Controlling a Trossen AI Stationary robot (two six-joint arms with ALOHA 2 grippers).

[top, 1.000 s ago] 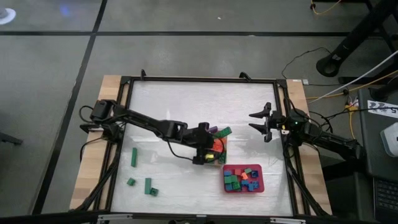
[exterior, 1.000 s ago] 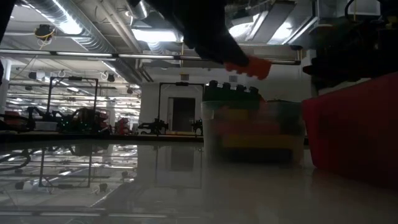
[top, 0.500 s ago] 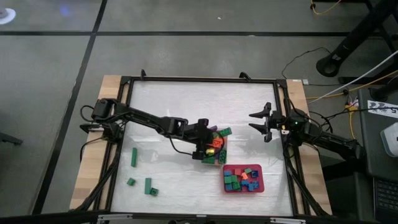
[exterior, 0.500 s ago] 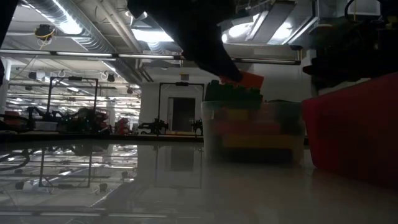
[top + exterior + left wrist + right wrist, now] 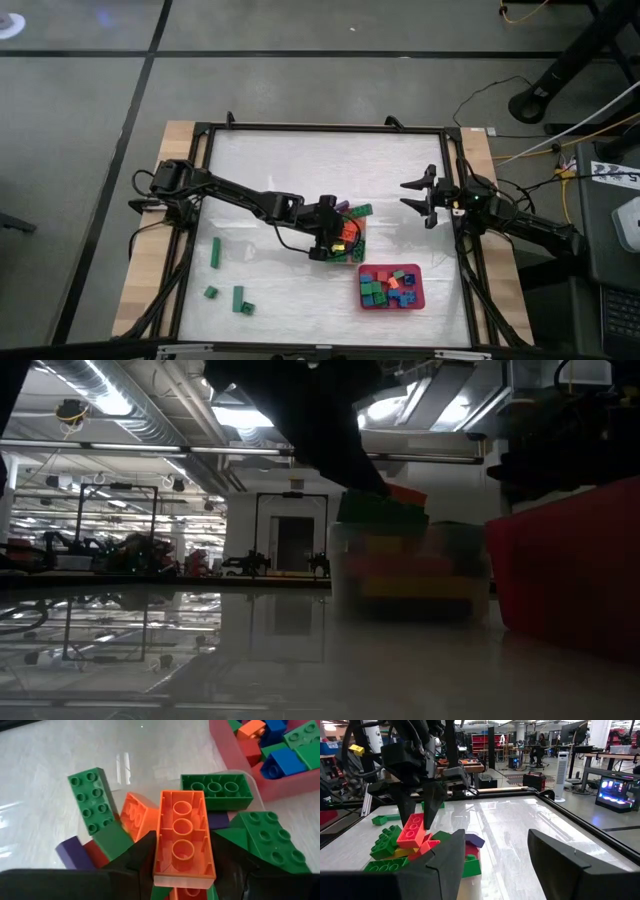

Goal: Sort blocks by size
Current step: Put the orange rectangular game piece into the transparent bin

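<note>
one orange bar (image 5: 183,839) pinched in the left gripper (image 5: 338,240), hanging just over the heaped blocks (image 5: 350,232) in the clear tub (image 5: 358,252) — right gripper (image 5: 416,198) spread wide, empty, well apart.

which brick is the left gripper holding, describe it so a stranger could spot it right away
Find the clear tub heaped with long bricks near the table's middle, just beside the red tray of small ones. The left gripper hangs over that heap, shut on an orange brick. It is the only brick lifted clear of the pile, turned so its hollow underside faces the wrist camera.
</note>
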